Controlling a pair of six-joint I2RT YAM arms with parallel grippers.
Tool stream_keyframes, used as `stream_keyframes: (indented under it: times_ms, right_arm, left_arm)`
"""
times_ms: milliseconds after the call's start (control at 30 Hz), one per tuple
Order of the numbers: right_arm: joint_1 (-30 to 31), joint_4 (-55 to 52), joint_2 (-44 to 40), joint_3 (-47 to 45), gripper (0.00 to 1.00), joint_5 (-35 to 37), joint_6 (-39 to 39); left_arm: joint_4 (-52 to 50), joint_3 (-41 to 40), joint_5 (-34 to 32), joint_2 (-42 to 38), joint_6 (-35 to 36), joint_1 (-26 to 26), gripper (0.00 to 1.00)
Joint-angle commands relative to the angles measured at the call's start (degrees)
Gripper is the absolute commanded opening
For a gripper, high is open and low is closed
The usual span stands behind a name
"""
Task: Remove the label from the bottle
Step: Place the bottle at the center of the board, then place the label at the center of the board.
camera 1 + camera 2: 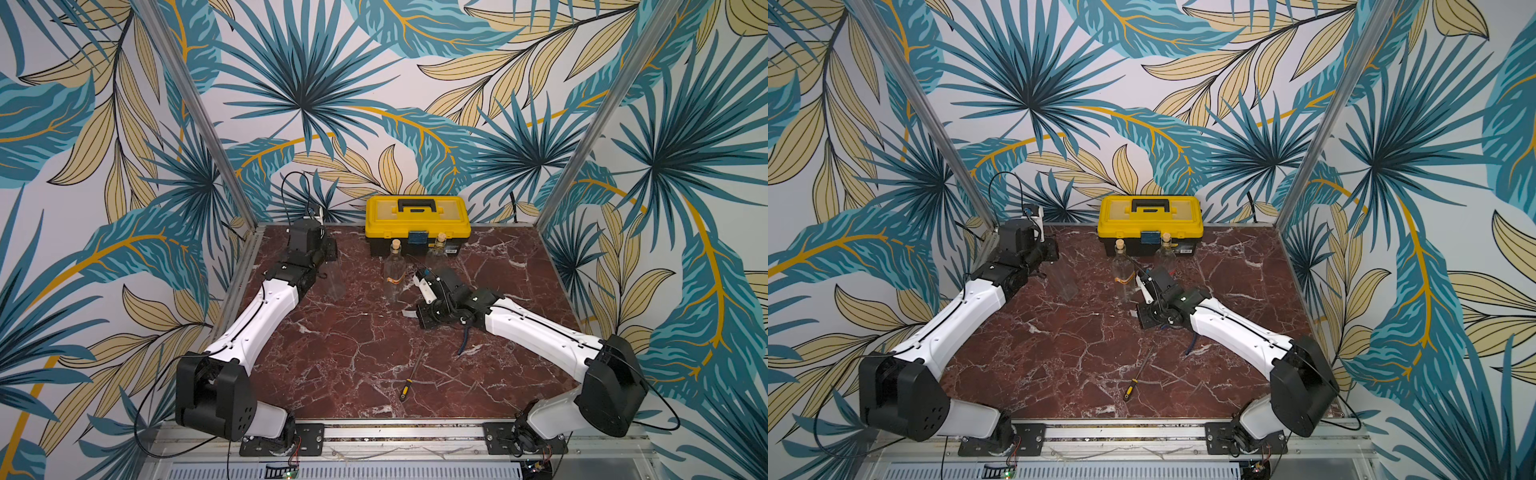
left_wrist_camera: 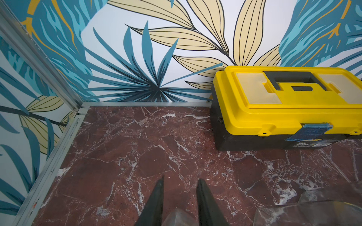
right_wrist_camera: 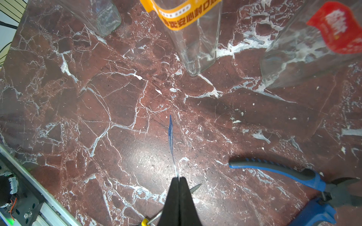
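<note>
My left gripper (image 2: 181, 179) is shut on a clear glass bottle (image 1: 335, 277) with no label showing, held at the back left; its glass (image 2: 177, 217) sits between the fingers. My right gripper (image 3: 178, 177) is shut, and a thin blue strip of label (image 3: 171, 137) sticks out from its tips above the table. In a top view the right gripper (image 1: 419, 315) hangs just right of a corked bottle (image 1: 392, 270) with an orange label (image 3: 182, 17). A second corked bottle (image 1: 440, 249) carries a red label (image 3: 337, 27).
A yellow and black toolbox (image 1: 417, 220) stands against the back wall behind the bottles. Blue-handled pliers (image 3: 278, 168) lie on the marble table (image 1: 353, 357) by the right arm. A yellow-handled screwdriver (image 1: 409, 380) lies nearer the front. Aluminium frame posts stand at the back corners.
</note>
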Motion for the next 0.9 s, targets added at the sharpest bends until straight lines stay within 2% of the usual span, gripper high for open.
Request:
stream_keyframes:
  times_ms: [0, 200, 400, 567, 867]
  right_arm:
    - [-0.21, 0.76, 0.70, 0.30, 0.00, -0.74, 0.34]
    - [-0.17, 1.10, 0.88, 0.09, 0.00, -0.86, 0.38]
    - [-0.19, 1.46, 1.40, 0.30, 0.00, -1.05, 0.38]
    - [-0.21, 1.46, 1.98, 0.64, 0.00, -1.21, 0.21]
    - [-0.28, 1.46, 2.55, 0.88, 0.00, -0.94, 0.16]
  left_arm:
    - [4.19, -0.45, 0.59, -0.21, -0.59, 0.44, 0.00]
    - [4.17, -2.15, 1.11, -0.51, -1.12, 0.41, 0.02]
    - [4.17, -3.93, 1.38, -1.80, -1.55, 0.40, 0.20]
    - [4.17, -5.08, 1.57, -2.78, -1.65, 0.42, 0.42]
    - [4.17, -5.86, 1.57, -4.58, -1.73, 0.41, 0.52]
